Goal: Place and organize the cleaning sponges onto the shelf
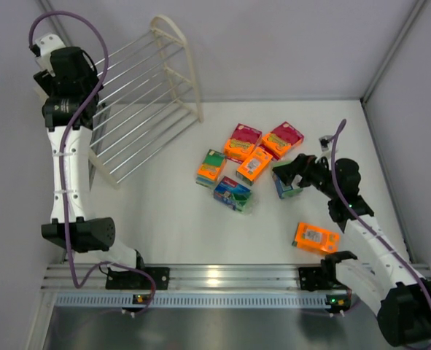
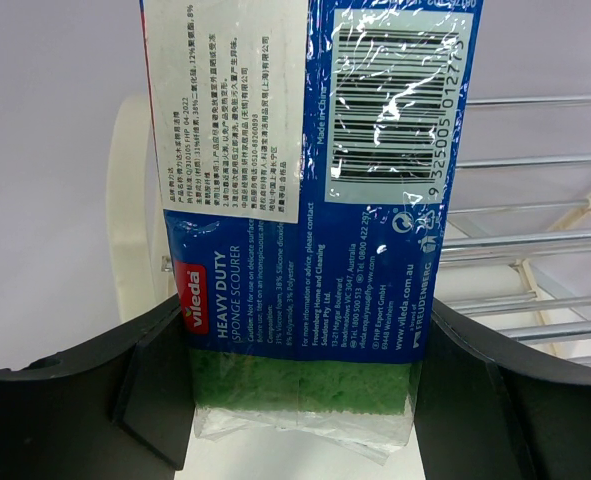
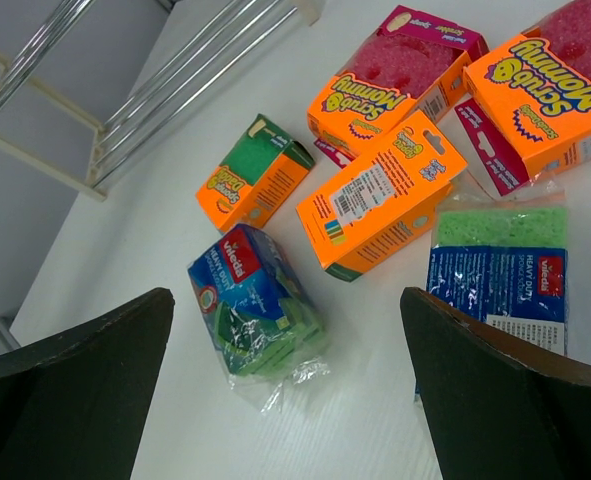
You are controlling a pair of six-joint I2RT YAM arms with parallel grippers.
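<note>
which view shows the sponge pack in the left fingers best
Left wrist: the green sponge pack fills the frame between the left fingers, label readable. Top external hides it behind the left arm; right wrist misses it.

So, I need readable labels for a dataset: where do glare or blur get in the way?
Left wrist: the barcode on the green sponge pack is clear, other print sharp. Right wrist: the orange pack reads crisply, the fingers dark. Top external: bright reflection on the aluminium rail, labels too small.

Sponge packs [image 1: 254,164] crowded mid-table; open table [image 1: 157,211] before shelf [image 1: 138,117]; gaps seemingly tight.
</note>
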